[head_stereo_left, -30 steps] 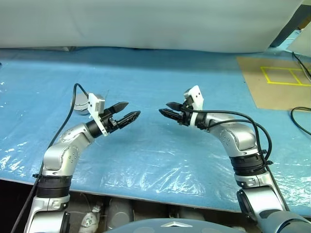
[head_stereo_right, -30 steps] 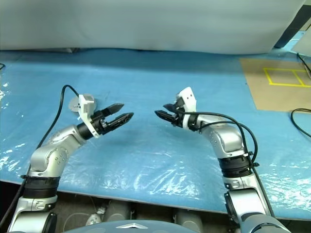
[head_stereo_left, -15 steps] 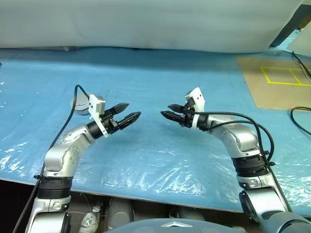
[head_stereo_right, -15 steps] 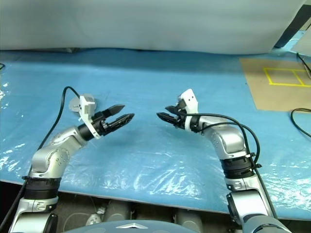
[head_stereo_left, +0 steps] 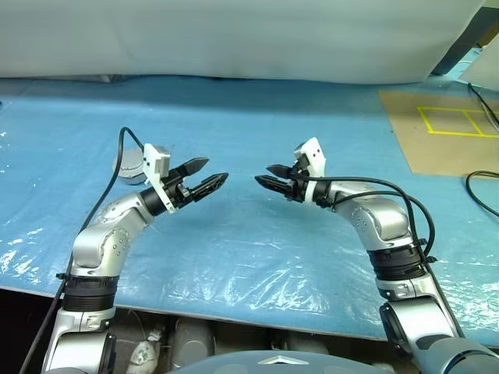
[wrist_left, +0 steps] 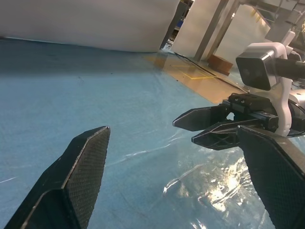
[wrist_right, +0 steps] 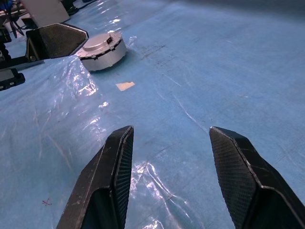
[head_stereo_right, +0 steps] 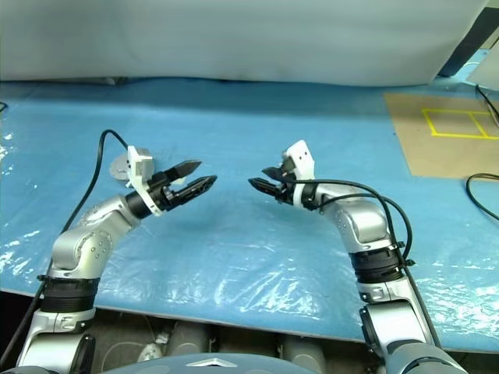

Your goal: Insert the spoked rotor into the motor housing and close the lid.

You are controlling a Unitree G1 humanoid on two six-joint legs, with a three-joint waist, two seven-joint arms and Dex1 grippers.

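I have both arms raised over the blue plastic-covered counter (head_stereo_left: 257, 257), tips pointing in toward each other across the middle with a clear gap between them. The left pincer (head_stereo_left: 204, 176) has its two black fingers spread wide apart and holds nothing. The right pincer (head_stereo_left: 269, 174) is also parted, less widely, and it too is empty; from the right wrist view I can see bare sheet between its fingers.

The one task piece I can pick out is the motor housing (wrist_right: 101, 50), a squat round grey body sitting on the counter toward its left side. In the head views it lies just behind the left wrist, mostly hidden by the camera block there, with a sliver of it at (head_stereo_left: 129, 166). It appears to have a flat top on it, so the lid may already be seated, but I cannot tell for certain from here. A small pale scrap (wrist_right: 125, 86) lies on the sheet near it. I cannot make out a separate spoked rotor.

What my next move turns on: the housing lies behind and outboard of the left pincer, not ahead of its tips, so that arm is nearer but faces away. The right pincer points toward it across the counter, well apart.
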